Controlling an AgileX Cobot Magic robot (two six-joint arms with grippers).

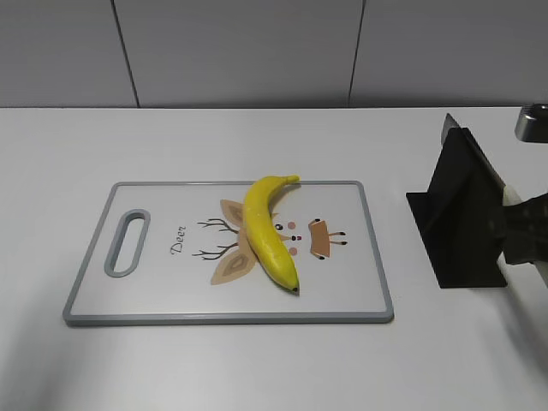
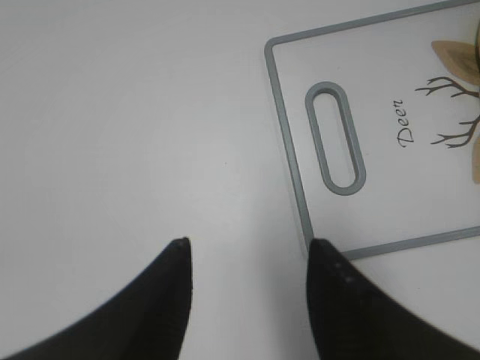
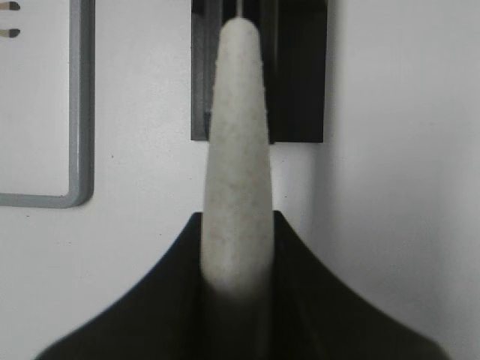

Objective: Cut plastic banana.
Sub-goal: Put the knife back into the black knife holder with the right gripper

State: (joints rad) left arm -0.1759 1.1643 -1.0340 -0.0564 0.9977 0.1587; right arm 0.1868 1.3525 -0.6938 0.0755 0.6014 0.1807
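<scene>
A yellow plastic banana (image 1: pixel 267 231) lies curved on the middle of a white cutting board (image 1: pixel 154 291) with a grey rim and a deer drawing. My right gripper (image 3: pixel 238 219) is shut on the pale handle of a knife (image 3: pixel 238 135). The knife sits in a black knife stand (image 1: pixel 462 214) to the right of the board. In the exterior view the right gripper (image 1: pixel 527 229) is at the far right edge, just right of the stand. My left gripper (image 2: pixel 247 244) is open and empty, over bare table just left of the board's handle-hole corner (image 2: pixel 335 139). It does not show in the exterior view.
The white table (image 1: pixel 257 368) ends at a grey panelled wall (image 1: pixel 257 51) at the back. The board's corner (image 3: pixel 79 150) lies left of the stand (image 3: pixel 300 75) in the right wrist view. A metal part (image 1: pixel 533 122) shows at the right edge.
</scene>
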